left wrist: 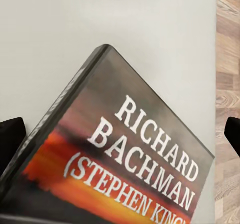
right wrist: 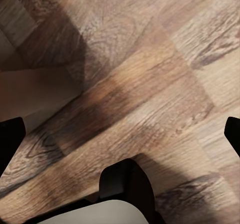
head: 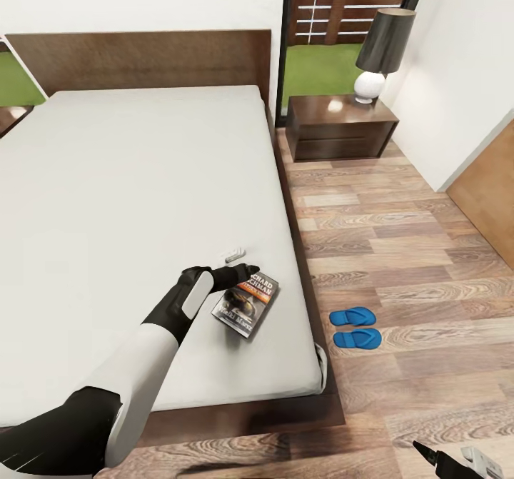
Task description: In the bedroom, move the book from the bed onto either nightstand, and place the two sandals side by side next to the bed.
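The book (head: pixel 246 301) lies flat on the light-grey mattress of the bed (head: pixel 128 179), near its right edge and foot end. My left gripper (head: pixel 241 265) hovers open at the book's upper end. In the left wrist view the cover (left wrist: pixel 135 154) reads "RICHARD BACHMAN" above an orange band, and the dark fingertips (left wrist: pixel 10 139) stand wide apart on either side of it. Two blue sandals (head: pixel 353 316) (head: pixel 357 338) lie side by side on the floor right beside the bed. A nightstand (head: pixel 341 128) stands to the right of the headboard. My right gripper (head: pixel 453 459) (right wrist: pixel 120 134) hangs open over the floor.
A white-based lamp with a dark shade (head: pixel 382 47) occupies the right part of the nightstand top. Another dark cabinet corner (head: pixel 11 116) peeks in at the bed's left. Wood-plank floor (head: pixel 400 236) runs along the bed's right side to a white wall (head: pixel 457 72).
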`<state>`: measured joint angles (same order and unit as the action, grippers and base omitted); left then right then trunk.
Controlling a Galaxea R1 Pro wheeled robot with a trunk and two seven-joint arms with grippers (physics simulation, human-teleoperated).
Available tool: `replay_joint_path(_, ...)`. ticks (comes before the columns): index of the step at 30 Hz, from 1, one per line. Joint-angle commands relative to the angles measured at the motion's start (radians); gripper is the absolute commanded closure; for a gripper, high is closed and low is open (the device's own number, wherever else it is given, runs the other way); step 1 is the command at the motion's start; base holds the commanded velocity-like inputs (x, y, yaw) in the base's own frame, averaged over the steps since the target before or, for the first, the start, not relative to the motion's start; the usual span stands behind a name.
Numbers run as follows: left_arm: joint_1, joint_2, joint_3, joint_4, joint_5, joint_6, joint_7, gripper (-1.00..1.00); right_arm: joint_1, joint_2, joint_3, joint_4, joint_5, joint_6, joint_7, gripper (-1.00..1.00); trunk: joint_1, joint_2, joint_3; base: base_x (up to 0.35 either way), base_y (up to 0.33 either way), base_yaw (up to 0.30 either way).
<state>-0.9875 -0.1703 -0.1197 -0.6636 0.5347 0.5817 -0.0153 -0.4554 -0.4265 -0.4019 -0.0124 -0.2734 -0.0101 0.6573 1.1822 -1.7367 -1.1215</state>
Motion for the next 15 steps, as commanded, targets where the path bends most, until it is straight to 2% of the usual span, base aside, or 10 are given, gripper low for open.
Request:
replay_joint_path(1, 0.000, 0.000, 0.000, -0.001, -0.001, 0.004, -0.002, -1.00, -0.001, 0.000, 0.005, 0.002, -0.009, -0.001, 0.004, -1.00, 0.000, 0.000, -0.001, 0.000, 0.000, 0.000)
replay_joint_path(12, 0.000, 0.000, 0.000, -0.001, -0.001, 0.004, -0.002, -1.00, -0.001, 0.000, 0.005, 0.002, -0.009, -0.001, 0.004, -1.00, 0.000, 0.000, -0.001, 0.000, 0.000, 0.000)
replay_joint_path(15, 0.000, 0.000, 0.000, -0.001, -0.001, 0.003, -0.002, -1.00, 0.000, 0.000, 0.005, 0.002, -0.009, -0.002, 0.004, -1.00, 0.000, 0.000, -0.001, -0.139, 0.000, 0.000)
